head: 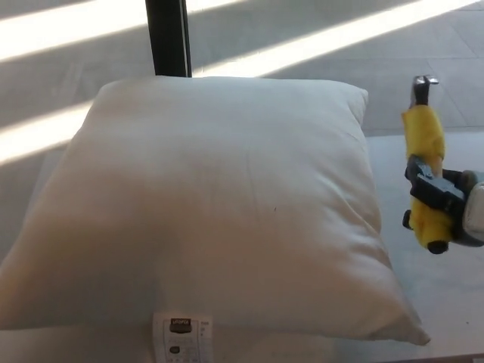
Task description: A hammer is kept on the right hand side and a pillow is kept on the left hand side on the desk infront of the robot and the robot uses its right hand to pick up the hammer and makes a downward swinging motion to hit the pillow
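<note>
A big white pillow [219, 204] fills most of the head view, lying flat with a printed label at its front edge. To its right my right hand [446, 200] is shut on the hammer [423, 144], around its yellow handle. The handle stands nearly upright, with the metal head at the top, clear of the pillow's right edge. My left hand does not show.
A black post [168, 36] rises behind the pillow at the back. The pale desk top [446, 302] shows to the right of the pillow, under my hand. Bright sun stripes cross the floor beyond.
</note>
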### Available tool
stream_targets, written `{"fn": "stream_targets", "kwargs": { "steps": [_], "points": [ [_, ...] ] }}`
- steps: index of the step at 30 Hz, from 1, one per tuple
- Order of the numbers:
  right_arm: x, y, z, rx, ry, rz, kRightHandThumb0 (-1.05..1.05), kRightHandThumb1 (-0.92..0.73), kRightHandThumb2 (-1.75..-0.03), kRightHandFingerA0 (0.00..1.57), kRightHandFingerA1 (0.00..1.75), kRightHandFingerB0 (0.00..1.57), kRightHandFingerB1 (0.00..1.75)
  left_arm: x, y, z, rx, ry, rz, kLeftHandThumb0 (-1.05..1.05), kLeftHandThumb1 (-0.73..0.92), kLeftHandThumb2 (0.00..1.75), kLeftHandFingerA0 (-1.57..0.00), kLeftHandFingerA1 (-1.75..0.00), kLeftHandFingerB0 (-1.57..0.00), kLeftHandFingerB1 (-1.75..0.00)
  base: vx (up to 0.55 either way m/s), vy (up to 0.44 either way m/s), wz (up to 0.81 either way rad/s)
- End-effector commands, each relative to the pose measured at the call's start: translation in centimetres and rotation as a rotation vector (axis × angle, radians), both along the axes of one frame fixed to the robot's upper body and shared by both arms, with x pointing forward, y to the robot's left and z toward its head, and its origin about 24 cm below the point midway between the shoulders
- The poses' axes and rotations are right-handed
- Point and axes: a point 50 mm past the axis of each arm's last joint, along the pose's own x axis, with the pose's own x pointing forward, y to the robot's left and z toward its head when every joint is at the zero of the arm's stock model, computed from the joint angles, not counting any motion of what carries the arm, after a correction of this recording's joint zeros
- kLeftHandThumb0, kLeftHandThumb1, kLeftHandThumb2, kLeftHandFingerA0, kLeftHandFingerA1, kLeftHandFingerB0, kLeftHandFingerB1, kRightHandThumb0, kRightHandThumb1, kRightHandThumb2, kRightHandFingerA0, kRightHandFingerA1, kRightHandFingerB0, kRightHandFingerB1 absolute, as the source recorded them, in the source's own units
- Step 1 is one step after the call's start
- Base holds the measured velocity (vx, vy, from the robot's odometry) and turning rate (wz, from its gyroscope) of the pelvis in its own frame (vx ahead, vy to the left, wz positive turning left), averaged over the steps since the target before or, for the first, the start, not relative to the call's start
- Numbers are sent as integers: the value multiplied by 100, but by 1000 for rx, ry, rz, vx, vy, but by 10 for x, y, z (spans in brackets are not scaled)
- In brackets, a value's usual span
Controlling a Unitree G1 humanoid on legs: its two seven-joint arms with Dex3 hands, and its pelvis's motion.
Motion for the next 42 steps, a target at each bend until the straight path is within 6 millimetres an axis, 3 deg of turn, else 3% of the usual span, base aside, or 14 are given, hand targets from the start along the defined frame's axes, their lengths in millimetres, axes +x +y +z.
{"fn": "stream_targets", "kwargs": {
  "steps": [1,5,6,13,14,21,22,23,24,34,35,39,40,42],
  "points": [
    [0,-19,-7,-465,2,128,-27,-67,-93,94,175,67,141,-2,8,7,40,-15,19,-61,67,60,-80,-60,-67,-48,0,0,0],
    [-3,-23,-16,-544,9,136,-32,-76,-76,93,174,59,125,-4,8,8,35,-34,23,-62,67,60,-78,-57,-67,-49,0,0,0],
    [-4,-23,-17,-592,38,144,-46,-69,-79,100,158,51,94,-4,9,8,42,-23,15,-62,67,60,-79,-58,-69,-49,0,0,0],
    [-7,-29,-28,-842,65,242,-38,-83,-70,77,152,59,104,-4,9,8,32,-36,21,-62,67,60,-79,-62,-69,-50,0,0,0],
    [-7,-30,-28,-845,62,238,-35,-84,-67,66,129,26,56,-4,9,8,33,-37,21,-61,67,60,-79,-62,-70,-49,0,0,0],
    [-8,-42,-24,-879,57,170,-35,-80,-65,63,132,49,75,-5,9,9,37,-36,9,-60,68,61,-80,-62,-67,-49,0,0,0],
    [-8,-46,-23,-897,62,163,-35,-82,-66,65,148,53,107,-5,9,9,40,-38,24,-61,67,60,-82,-62,-69,-50,0,0,0],
    [-8,-48,-22,-908,80,146,-38,-83,-67,66,138,51,84,-6,9,8,37,-31,23,-61,67,60,-81,-61,-68,-49,0,0,0],
    [-8,-51,-19,-920,76,124,-37,-82,-65,75,148,59,109,-7,9,8,33,-25,28,-62,68,61,-79,-57,-65,-48,0,0,0],
    [-5,-47,-21,-853,34,217,-33,-71,-64,70,148,51,61,-5,6,6,27,-22,12,-61,69,61,-79,-57,-64,-48,0,0,0],
    [-5,-44,-24,-773,-7,216,-39,-66,-59,75,94,43,49,-4,6,6,29,-22,16,-61,68,61,-79,-57,-66,-48,0,0,0],
    [-5,-40,-28,-612,-35,258,-48,-65,-59,49,73,24,34,-3,7,6,30,-28,19,-61,68,61,-80,-57,-68,-50,0,0,0],
    [-5,-37,-29,-614,-29,307,-53,-66,-61,18,50,15,29,-3,7,6,28,-28,13,-61,69,61,-78,-58,-67,-49,0,0,0],
    [-4,-34,-29,-716,20,443,-69,-51,-90,3,30,2,22,-2,8,7,39,-25,21,-63,68,60,-81,-58,-68,-49,0,0,0]
  ]
}}
